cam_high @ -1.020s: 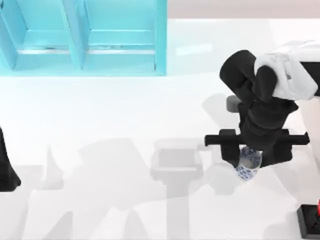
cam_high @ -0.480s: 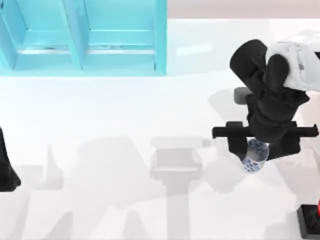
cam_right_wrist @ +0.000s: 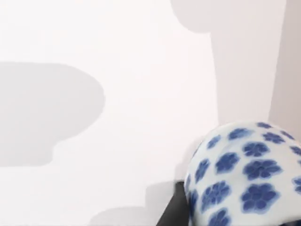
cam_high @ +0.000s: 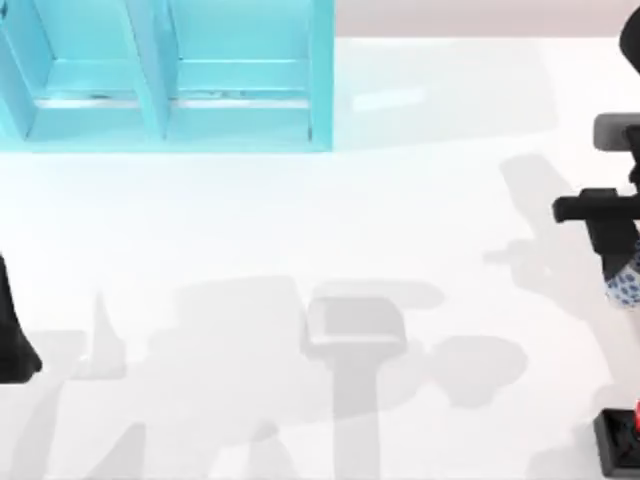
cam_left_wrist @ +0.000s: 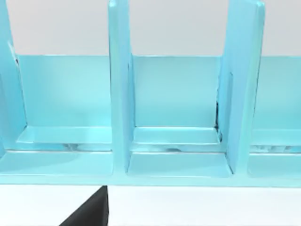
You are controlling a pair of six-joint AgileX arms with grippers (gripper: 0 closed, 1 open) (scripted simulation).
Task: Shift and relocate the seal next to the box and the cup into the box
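The cup (cam_high: pixel 627 289), white with blue flowers, hangs at the table's right edge with my right gripper (cam_high: pixel 622 272) shut on it. The right wrist view shows the cup (cam_right_wrist: pixel 244 174) close up, lifted above the white table, a dark finger (cam_right_wrist: pixel 171 212) beside it. The seal (cam_high: pixel 624 438), a black block with a red knob, stands at the front right corner, cut off by the picture's edge. The box (cam_high: pixel 320 70), a light blue divided case, lies at the back left. My left arm (cam_high: pixel 12 335) is parked at the left edge.
The left wrist view faces the box's (cam_left_wrist: pixel 120 94) upright dividers and open compartments from the front. White table (cam_high: pixel 300 220) stretches between the box and the right gripper, crossed by grey shadows.
My right gripper has carried the cup up and to the right, from the table's right-middle to its right edge. The seal, the box and the left arm have not moved.
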